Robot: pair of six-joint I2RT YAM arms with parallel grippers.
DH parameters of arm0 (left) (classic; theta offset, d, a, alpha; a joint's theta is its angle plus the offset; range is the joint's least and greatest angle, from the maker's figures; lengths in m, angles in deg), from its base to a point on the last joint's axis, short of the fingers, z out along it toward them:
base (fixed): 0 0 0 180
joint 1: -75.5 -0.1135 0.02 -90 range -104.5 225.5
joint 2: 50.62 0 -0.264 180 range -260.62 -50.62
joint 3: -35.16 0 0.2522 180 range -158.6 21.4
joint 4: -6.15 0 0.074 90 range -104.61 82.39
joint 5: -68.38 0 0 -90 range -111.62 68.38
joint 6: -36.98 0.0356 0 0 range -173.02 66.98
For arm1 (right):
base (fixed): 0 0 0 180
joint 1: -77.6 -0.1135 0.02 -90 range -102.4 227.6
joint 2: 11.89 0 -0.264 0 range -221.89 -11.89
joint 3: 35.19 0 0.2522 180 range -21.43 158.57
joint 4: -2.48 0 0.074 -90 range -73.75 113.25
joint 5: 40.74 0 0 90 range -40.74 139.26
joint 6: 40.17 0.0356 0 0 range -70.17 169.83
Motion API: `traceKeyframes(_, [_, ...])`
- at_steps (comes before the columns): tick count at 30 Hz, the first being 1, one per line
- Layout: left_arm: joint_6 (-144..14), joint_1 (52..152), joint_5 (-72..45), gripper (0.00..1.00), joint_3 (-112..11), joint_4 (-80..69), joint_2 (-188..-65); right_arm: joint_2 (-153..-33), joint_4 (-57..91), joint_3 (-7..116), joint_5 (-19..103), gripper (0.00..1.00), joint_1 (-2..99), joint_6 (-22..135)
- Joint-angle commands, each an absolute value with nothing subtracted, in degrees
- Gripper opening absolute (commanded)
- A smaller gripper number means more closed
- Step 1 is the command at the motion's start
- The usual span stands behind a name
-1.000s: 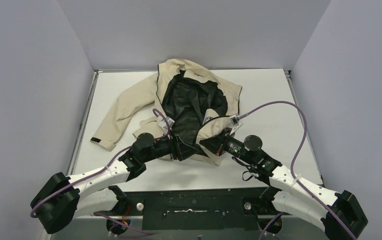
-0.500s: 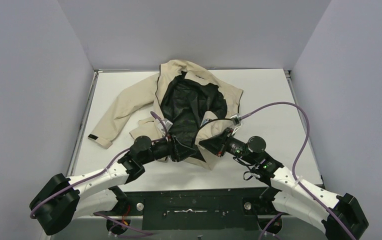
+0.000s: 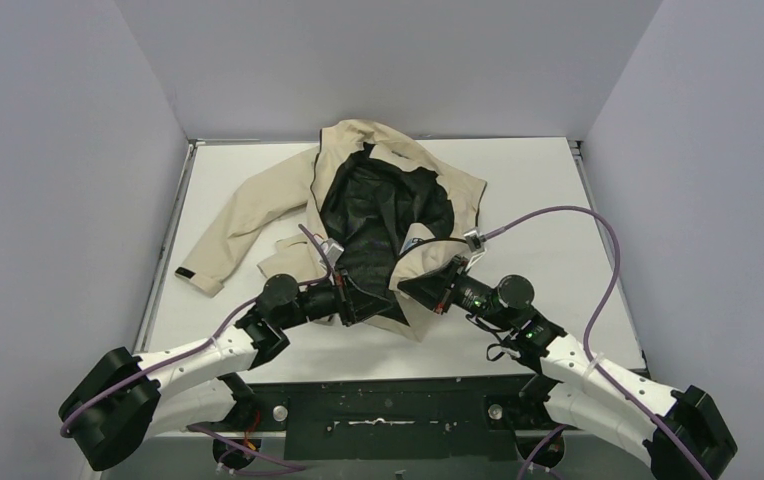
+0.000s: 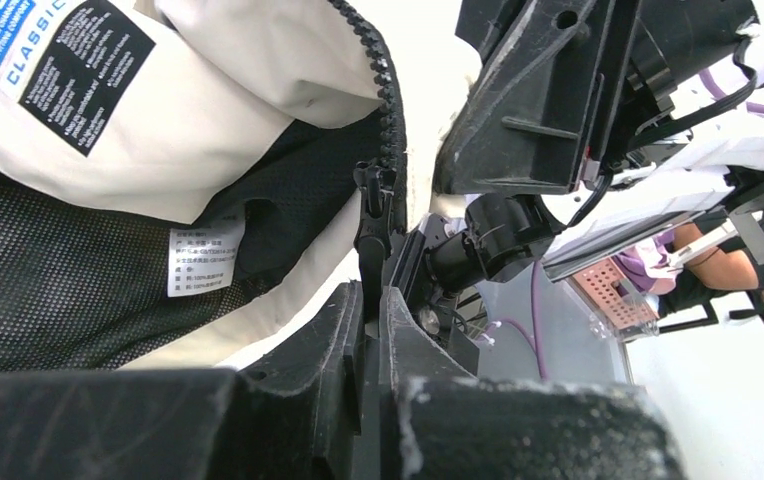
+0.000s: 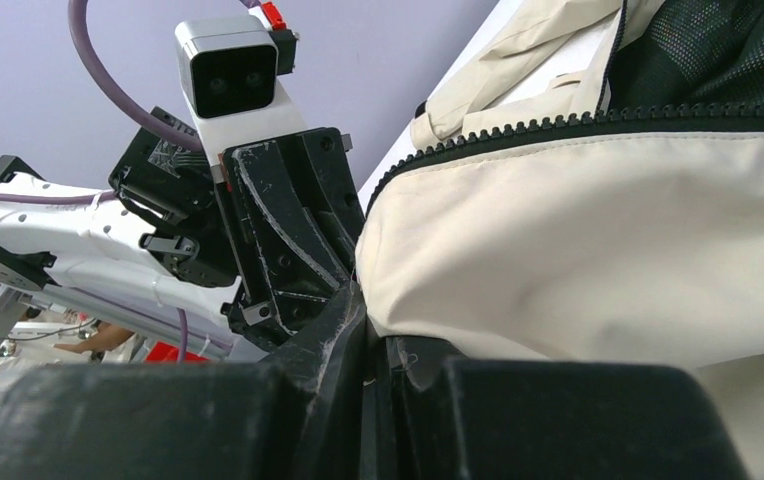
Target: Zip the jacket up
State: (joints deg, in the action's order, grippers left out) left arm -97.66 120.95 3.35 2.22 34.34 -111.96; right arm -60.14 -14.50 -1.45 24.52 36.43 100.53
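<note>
The beige jacket (image 3: pixel 458 185) lies open on the white table, its black mesh lining (image 3: pixel 383 200) facing up. My left gripper (image 3: pixel 350 300) is at the lower right front edge. In the left wrist view it (image 4: pixel 370 300) is shut on the dark zipper slider's pull (image 4: pixel 371 225), below the row of zipper teeth (image 4: pixel 386 90). My right gripper (image 3: pixel 426 290) holds the right front panel. In the right wrist view it (image 5: pixel 373 345) is shut on the beige bottom corner (image 5: pixel 598 230), just under the same tooth row (image 5: pixel 558 122). The two grippers face each other, close together.
The jacket's left sleeve stretches toward the table's left edge, ending in a black cuff tab (image 3: pixel 193 278). Purple cables (image 3: pixel 578 215) loop above both arms. Grey walls (image 3: pixel 58 200) enclose the table (image 3: pixel 538 180) on three sides. White care labels (image 4: pixel 203 260) hang inside the lining.
My left gripper has closed onto the zipper pull and shifted slightly left and nearer. The jacket's lower front has been drawn a little toward the near edge. The right gripper stays shut.
</note>
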Motion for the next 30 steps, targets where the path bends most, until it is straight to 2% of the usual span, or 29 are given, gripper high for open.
traceKeyframes(1, [-97.78,121.79,6.53,0.0,2.41,40.55,-111.56,-57.86,-22.56,-1.42,27.1,0.0,36.73,101.31])
traceKeyframes(9, [-96.09,124.07,6.14,0.0,1.86,39.1,-111.99,-56.76,-24.23,0.1,29.97,0.0,36.89,100.58])
traceKeyframes(20, [-95.43,125.36,6.67,0.0,1.75,38.29,-111.75,-54.37,-19.02,2.02,35.27,0.0,37.12,96.77])
traceKeyframes(25, [-95.23,125.48,6.18,0.0,1.73,37.02,-111.15,-54.18,-17.79,2.23,34.05,0.0,37.26,96.13])
traceKeyframes(26, [-95.07,125.51,5.65,0.03,1.65,36.24,-110.79,-54.0,-17.44,1.98,33.71,0.0,37.28,96.15])
traceKeyframes(30, [-93.92,125.39,2.72,0.26,1.21,31.8,-108.13,-53.13,-14.56,1.24,31.07,0.0,37.26,95.43])
